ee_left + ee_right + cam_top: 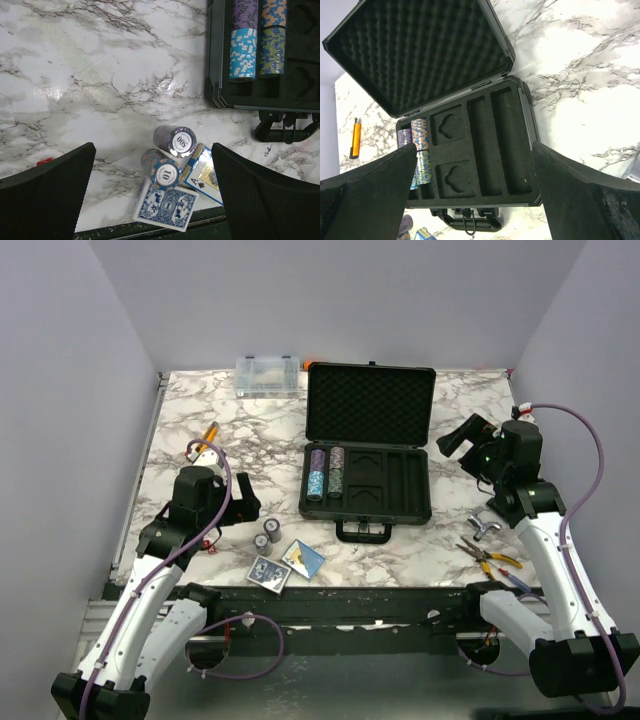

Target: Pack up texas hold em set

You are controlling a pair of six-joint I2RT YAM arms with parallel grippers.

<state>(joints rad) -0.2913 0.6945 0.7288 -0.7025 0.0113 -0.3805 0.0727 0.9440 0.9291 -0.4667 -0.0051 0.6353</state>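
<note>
Case (367, 455): black, open, on the counter (190, 440) near its middle, with the handle (363, 530) toward the arm bases.
Lid (370, 405): standing up at the far side, lined with dimpled foam.
Tray (495, 150): slotted, with two rows of chips (327, 472) lying in the leftmost slots, two card-shaped recesses beside them and two long slots at the right.
Loose chip stacks (172, 155): two, upright and touching, on the counter left of the handle, with top faces marked 500 and 10.
First card deck (166, 206): blue-white back upward, touching the 10 stack.
Second card deck (202, 176): ace of spades upward, just beside both stacks.
Left jaws: spread wide, gripping nothing, hovering above the loose stacks and decks.
Right jaws: spread wide, gripping nothing, raised to the right of the case and facing the tray.
Clear organizer box (267, 375): at the far edge, left of the lid.
Pliers (495, 562): on the counter beside the right arm.
Orange-handled tool (208, 433): at the left side, well apart from the case.
</note>
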